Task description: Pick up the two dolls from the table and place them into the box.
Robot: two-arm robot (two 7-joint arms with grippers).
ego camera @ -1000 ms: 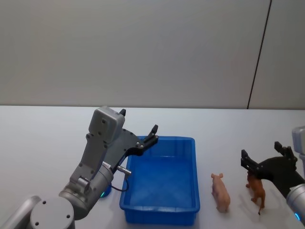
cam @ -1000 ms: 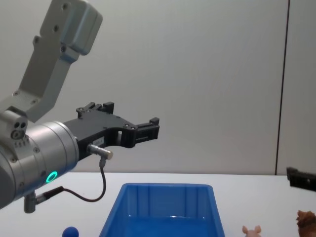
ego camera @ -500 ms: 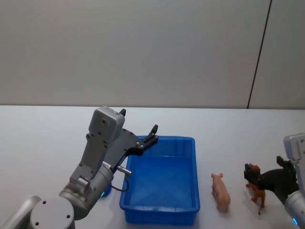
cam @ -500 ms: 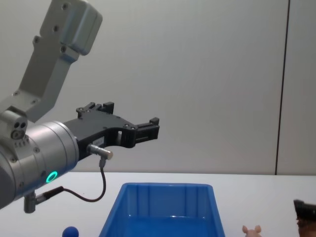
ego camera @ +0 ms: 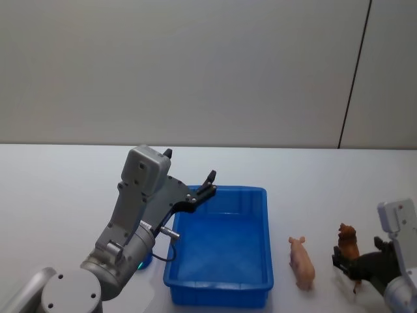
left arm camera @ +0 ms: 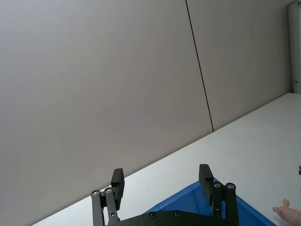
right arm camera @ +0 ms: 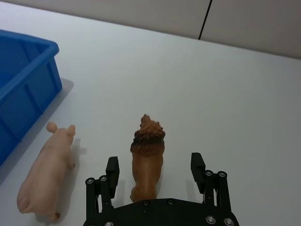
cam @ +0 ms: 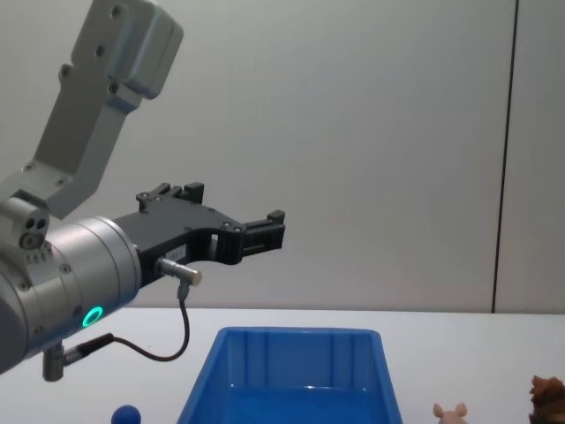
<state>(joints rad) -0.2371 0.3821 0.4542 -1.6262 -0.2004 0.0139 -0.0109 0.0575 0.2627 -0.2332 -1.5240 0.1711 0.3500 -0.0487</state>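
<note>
Straddling the reddish-brown doll (right arm camera: 148,153) with the right gripper (right arm camera: 155,165), jaws spread wide, a gap showing on each side, gripping nothing. Standing on the white table (right arm camera: 225,84), with the pink doll (right arm camera: 44,176) lying just beside, toward the blue box (right arm camera: 28,75). Holding the left gripper (left arm camera: 161,174) open and empty above the box's left rim.

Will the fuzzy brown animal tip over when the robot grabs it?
Maybe a little. The brown doll stands upright and narrow, so a one-sided nudge might topple it, though the open right gripper straddles it. It looks like stiff moulded plastic, so it likely won't squash.
</note>
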